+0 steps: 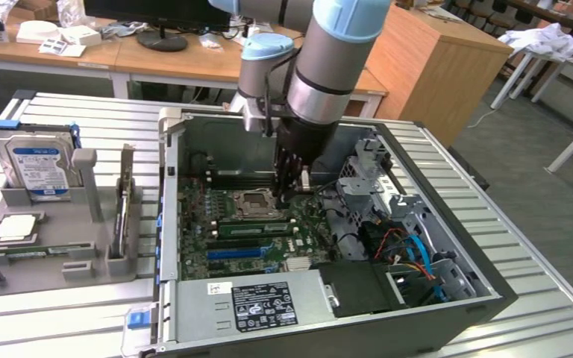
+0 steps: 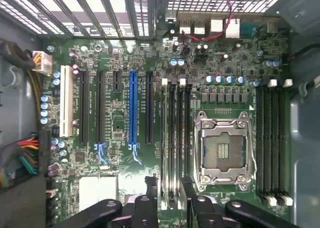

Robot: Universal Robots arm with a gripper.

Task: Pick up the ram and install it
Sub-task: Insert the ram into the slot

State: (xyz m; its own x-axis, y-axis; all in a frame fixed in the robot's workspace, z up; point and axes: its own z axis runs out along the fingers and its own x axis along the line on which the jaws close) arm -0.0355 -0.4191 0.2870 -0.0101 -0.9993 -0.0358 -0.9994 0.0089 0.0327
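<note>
The ram (image 2: pixel 170 143) stands on edge in a memory slot just beside the processor socket (image 2: pixel 222 148). It looks seated, so the installing step seems about finished (its latches cannot be judged). The claw (image 2: pixel 169 190) hovers above the ram, fingers spread and gripping nothing. Any move here calls for a straight path: neighbouring slots crowd close, while the case (image 1: pixel 170 216) lies open upward on the worktop (image 1: pixel 68 321).
</note>
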